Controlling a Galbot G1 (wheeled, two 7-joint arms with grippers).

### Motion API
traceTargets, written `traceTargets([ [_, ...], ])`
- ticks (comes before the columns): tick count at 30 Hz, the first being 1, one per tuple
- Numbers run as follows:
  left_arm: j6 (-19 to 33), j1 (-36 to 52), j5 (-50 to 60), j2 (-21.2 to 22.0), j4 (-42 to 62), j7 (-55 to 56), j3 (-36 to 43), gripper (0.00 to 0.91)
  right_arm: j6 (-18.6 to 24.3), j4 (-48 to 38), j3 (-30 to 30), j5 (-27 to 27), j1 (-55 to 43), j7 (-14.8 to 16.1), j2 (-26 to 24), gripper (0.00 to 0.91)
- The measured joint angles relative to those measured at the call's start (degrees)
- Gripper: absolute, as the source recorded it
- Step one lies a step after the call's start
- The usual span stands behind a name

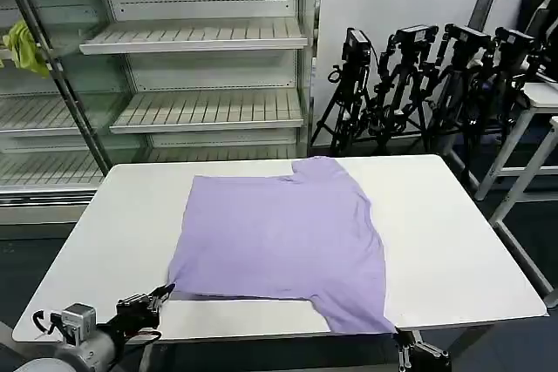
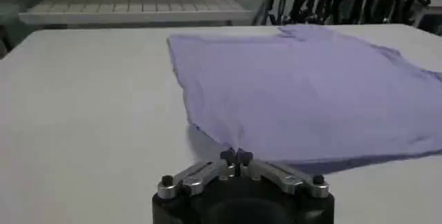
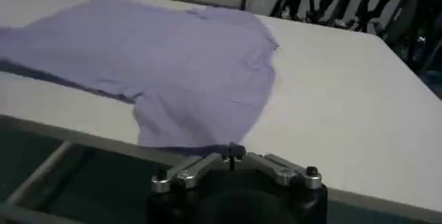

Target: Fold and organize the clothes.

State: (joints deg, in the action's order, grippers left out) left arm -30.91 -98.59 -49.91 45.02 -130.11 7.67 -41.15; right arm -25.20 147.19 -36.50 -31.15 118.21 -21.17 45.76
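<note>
Head view: T-shirt (image 1: 283, 246) flat on table (image 1: 453, 241), no readable print; L gripper (image 1: 159, 296) pinches its near corner, R gripper (image 3: 233, 154) clamps its near sleeve.

Behind your white table (image 1: 453, 250) stands an empty shelving unit (image 1: 200, 67); tripods (image 1: 418, 84) cluster beside it; a yellow-green cloth (image 1: 26, 48) hangs nearby.
</note>
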Motion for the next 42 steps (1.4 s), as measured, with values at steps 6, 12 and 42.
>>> traceTargets([
  [6,0.4,0.3,-0.1,0.5,-0.3,0.2,-0.4,0.06,2.8,0.0,-0.8,0.3,-2.3,0.7,-0.6,0.0],
  [12,0.8,3.0,-0.5,0.4,0.2,0.2,-0.2,0.05,4.9,0.0,-0.9,-0.6,-6.9,1.4,-1.7,0.0],
  [42,2.1,25.3,-1.3,-2.0,14.5,-1.0,12.8,0.05,5.6,-16.1,7.7,-8.1,-33.8,3.1,-11.6,0.0],
])
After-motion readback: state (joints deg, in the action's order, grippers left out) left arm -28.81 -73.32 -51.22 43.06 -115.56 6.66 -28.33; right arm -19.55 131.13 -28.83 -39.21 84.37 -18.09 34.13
